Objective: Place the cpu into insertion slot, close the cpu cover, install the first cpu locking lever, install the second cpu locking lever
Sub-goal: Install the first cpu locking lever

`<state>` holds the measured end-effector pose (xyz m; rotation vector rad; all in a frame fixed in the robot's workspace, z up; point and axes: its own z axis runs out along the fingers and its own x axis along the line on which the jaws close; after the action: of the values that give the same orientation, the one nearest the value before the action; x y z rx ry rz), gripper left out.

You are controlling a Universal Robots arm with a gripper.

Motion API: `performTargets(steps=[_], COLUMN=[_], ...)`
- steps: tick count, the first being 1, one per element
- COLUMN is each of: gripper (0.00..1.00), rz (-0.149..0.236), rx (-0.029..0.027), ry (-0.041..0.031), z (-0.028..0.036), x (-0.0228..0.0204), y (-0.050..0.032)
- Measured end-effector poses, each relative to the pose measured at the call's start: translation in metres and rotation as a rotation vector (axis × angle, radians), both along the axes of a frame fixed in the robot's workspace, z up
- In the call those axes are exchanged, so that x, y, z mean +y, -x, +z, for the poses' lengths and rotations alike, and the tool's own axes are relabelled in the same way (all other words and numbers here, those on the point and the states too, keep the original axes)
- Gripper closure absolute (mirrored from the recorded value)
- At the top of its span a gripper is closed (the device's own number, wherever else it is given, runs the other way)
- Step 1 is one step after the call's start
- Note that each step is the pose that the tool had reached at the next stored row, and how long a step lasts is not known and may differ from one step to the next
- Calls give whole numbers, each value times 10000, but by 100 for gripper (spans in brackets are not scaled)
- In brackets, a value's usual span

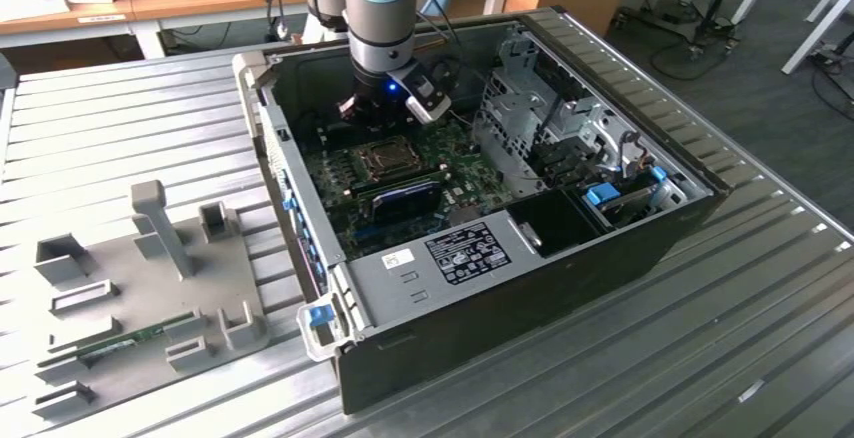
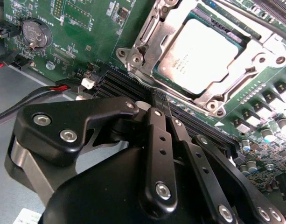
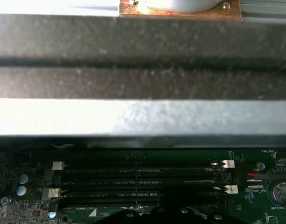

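The gripper (image 2: 160, 99) is drawn narrow in the second wrist view, its black fingers (image 2: 157, 140) meeting at the tips with nothing to be seen between them. The tips hang over the edge of the memory slots (image 2: 119, 86), just beside the corner of the socket. There the cpu (image 2: 203, 53) lies flat in its slot, and the cpu cover (image 2: 142, 43) is down around it, the dull metal top showing through the window. Whether the levers are latched I cannot tell. The green motherboard (image 2: 77, 32) and its coin battery (image 2: 34, 33) lie further out. The first wrist view adds the long slots (image 3: 138, 179) running alongside the dark case wall (image 3: 143, 46), which stands close. The exterior view shows the arm (image 1: 387, 8) reaching down into the open computer case (image 1: 534, 308), with the drive cage (image 1: 534, 108) close on the exterior view's right and the slatted bench (image 1: 747, 358) around it.
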<state>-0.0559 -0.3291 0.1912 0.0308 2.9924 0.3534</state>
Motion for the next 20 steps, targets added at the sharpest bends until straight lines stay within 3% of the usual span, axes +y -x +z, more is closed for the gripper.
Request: performTargets(steps=[20], gripper=[89], rz=[0], rx=[1], ry=[1], z=[-5], x=[-6], y=[0])
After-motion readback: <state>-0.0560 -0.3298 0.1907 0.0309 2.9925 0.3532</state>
